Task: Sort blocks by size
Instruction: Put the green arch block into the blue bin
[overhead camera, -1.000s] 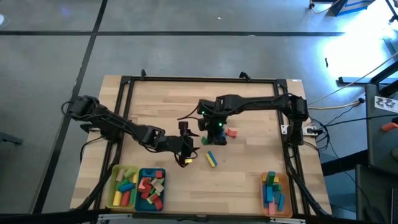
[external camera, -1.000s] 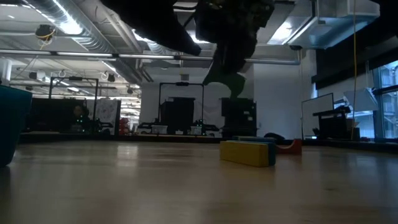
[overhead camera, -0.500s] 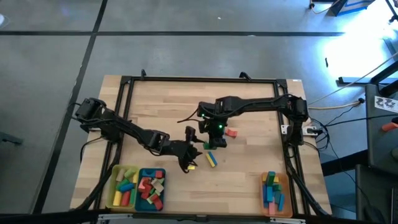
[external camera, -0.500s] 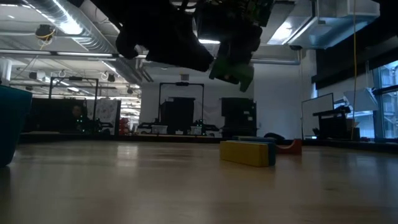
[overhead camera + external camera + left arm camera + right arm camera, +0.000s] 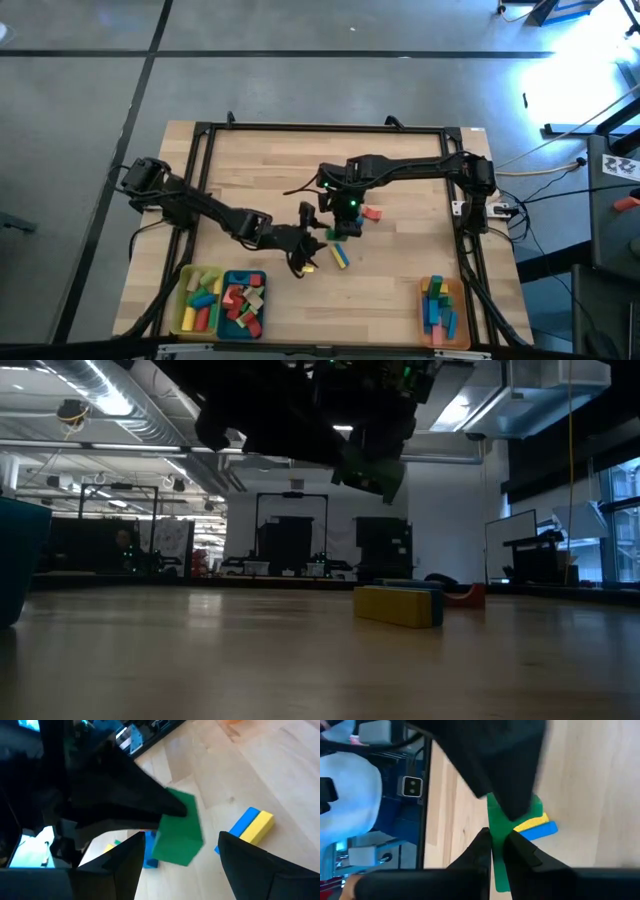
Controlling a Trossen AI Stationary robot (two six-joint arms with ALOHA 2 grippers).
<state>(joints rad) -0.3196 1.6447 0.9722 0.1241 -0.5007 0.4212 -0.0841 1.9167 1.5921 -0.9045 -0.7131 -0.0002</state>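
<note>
We count, mid-table [image 5: 250,170]: right hand [image 5: 337,229] pinched tight on a green block [image 5: 372,472], lifted clear of the wood. Left hand [image 5: 303,238] just beside it, fingers spread wide, empty. Below them, a yellow-and-blue block [image 5: 339,256]; a red block [image 5: 372,213] nearby. Sorted blocks fill the yellow tray [image 5: 183,297], teal tray [image 5: 229,277] — and orange tray [image 5: 463,305].

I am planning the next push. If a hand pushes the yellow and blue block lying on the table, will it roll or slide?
The block looks flat-sided and lies low on its long face, so it would probably slide, not roll or tip. It seems rigid. The table is smooth wood, so it may turn if pushed off-centre.
</note>
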